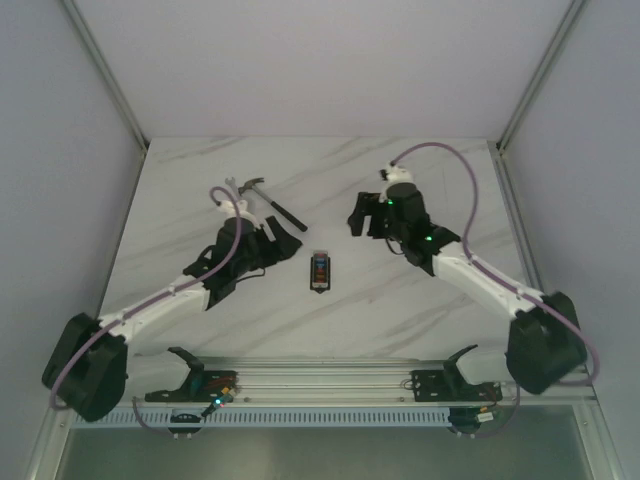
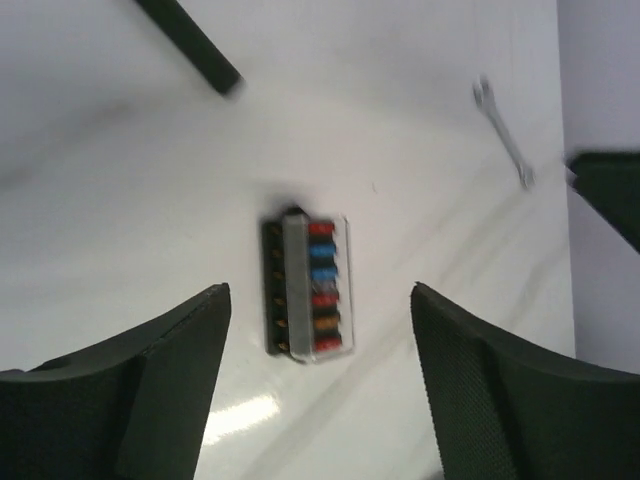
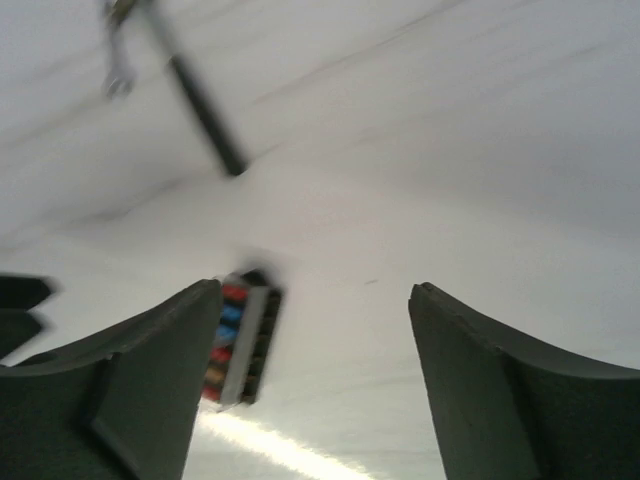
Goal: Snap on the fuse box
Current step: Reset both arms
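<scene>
Marble table [image 1: 180, 200], white. Fuse box [image 1: 319, 270] lies flat at centre, between the arms, untouched. Left gripper [image 2: 318, 292] hovers over it, jaws apart, empty; right gripper [image 3: 315, 290] also apart, box off to one side. My plan: brace one edge, press the cover squarely down; skewed pressure may tip it. Box: black body, red, blue and orange fuses in a row under clear cover.
</scene>
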### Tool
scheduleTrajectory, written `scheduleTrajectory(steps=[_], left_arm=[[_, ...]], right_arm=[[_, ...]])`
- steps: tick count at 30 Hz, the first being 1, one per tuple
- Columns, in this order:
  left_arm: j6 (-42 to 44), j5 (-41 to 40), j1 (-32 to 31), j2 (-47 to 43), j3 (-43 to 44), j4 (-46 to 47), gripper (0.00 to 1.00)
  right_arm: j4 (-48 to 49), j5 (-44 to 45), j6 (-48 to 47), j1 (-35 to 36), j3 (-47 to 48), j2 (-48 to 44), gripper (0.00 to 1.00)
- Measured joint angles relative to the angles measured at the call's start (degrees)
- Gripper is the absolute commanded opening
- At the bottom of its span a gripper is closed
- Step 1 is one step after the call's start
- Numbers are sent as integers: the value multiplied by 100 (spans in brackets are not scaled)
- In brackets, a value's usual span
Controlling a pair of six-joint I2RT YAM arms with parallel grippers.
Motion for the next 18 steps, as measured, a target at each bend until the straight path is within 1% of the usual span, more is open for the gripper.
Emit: scheduleTrajectory(steps=[2,3,4,6,10,14,16,18], left_arm=[[170,-404,234,-389,-42,-105,99],[262,-658,348,-562,-68,-168,100],[352,-916,444,-706,-98,-232,100],[557,-1510,634,-988,-175,-350,100],[901,-2809,999,-1362,-389,-444,100],[1132,-4017,1550,-1386,-769,-188,100],[1355,-4391,1882,-1257,-1032,136,100],[1655,-4590,2218,-1019,-1276,551,100]], right_arm=[[28,702,-166,-160,-179,-472,92],[72,1091,-258,-243,-302,-691,94],[149,1443,-358,-310,-437,-876,99],[470,2151,-662,-466,-868,-1255,99],[1403,3185,-1248,-782,-1845,-1672,99],[2573,3801,-1685,-1143,-2673,-1443,99],[3318,3950,-1871,-1340,-2994,-1073,99],[3943,4041,-2044,-1539,-3185,-546,99]])
